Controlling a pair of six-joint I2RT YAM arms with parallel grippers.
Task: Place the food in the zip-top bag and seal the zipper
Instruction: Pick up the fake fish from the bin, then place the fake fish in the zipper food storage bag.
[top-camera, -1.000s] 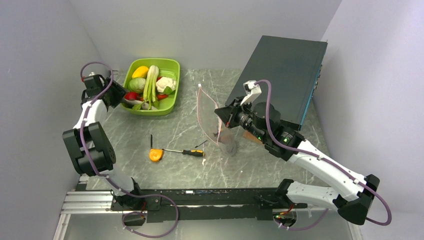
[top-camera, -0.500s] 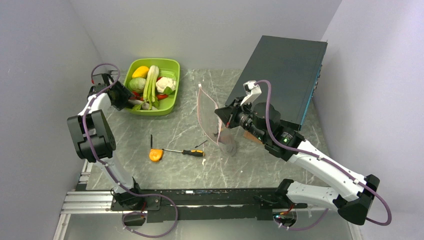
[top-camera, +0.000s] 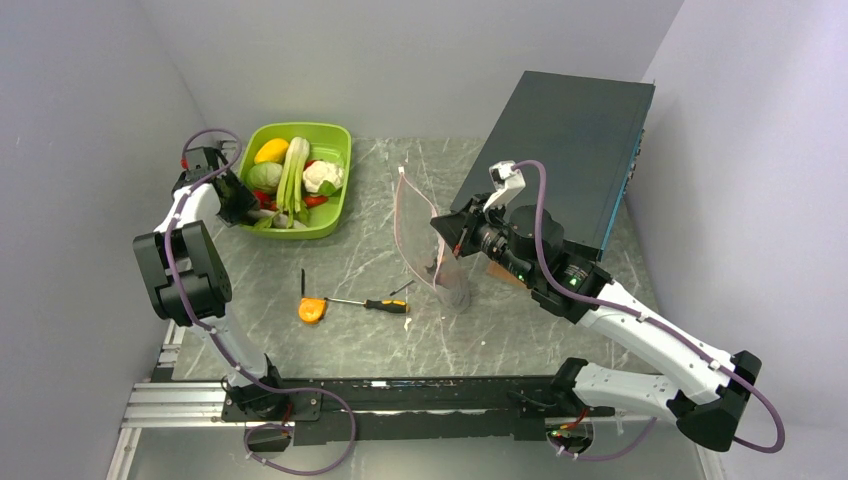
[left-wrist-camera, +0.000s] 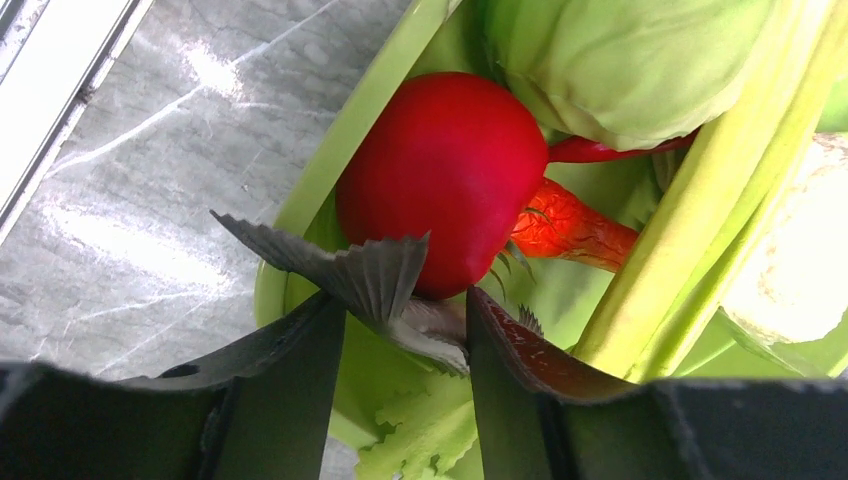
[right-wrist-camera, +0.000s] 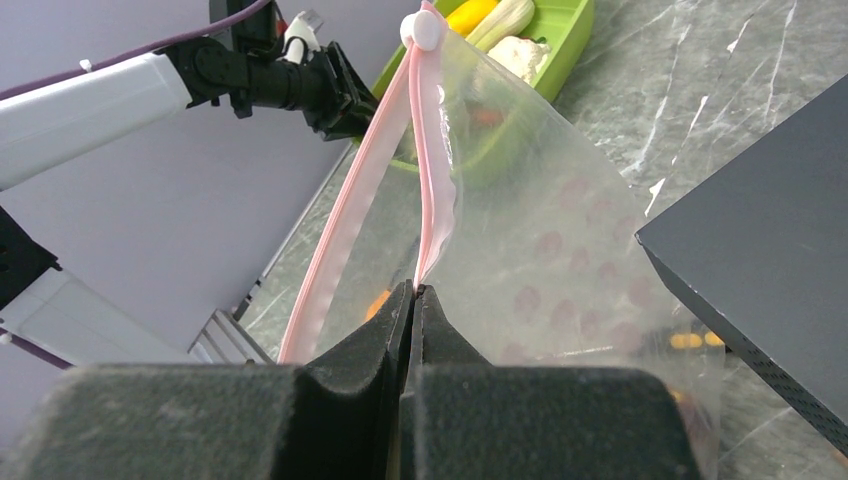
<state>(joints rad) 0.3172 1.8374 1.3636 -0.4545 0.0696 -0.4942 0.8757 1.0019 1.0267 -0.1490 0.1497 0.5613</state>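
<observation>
The clear zip-top bag (top-camera: 420, 245) stands upright mid-table with its mouth open. My right gripper (top-camera: 438, 228) is shut on one side of its pale pink zipper (right-wrist-camera: 430, 170), right at my fingertips in the right wrist view (right-wrist-camera: 413, 290). The food lies in the lime-green tray (top-camera: 335, 135): white cauliflower (top-camera: 322, 176), a light-green leafy head (left-wrist-camera: 620, 60), a red chili (left-wrist-camera: 575, 230) and a red round piece (left-wrist-camera: 440, 180). My left gripper (top-camera: 245, 205) is in the tray's near-left corner. It is open (left-wrist-camera: 405, 310), its fingers on either side of a fish's grey tail.
An orange tape measure (top-camera: 312, 310) and a yellow-and-black-handled screwdriver (top-camera: 385, 304) lie on the table in front of the bag. A large black box (top-camera: 570, 150) leans at the back right, close behind my right arm. Grey walls close in on both sides.
My left arm has reached down into the tray's near-left corner. The tray has shifted slightly left. My right gripper and the bag have stayed put.
</observation>
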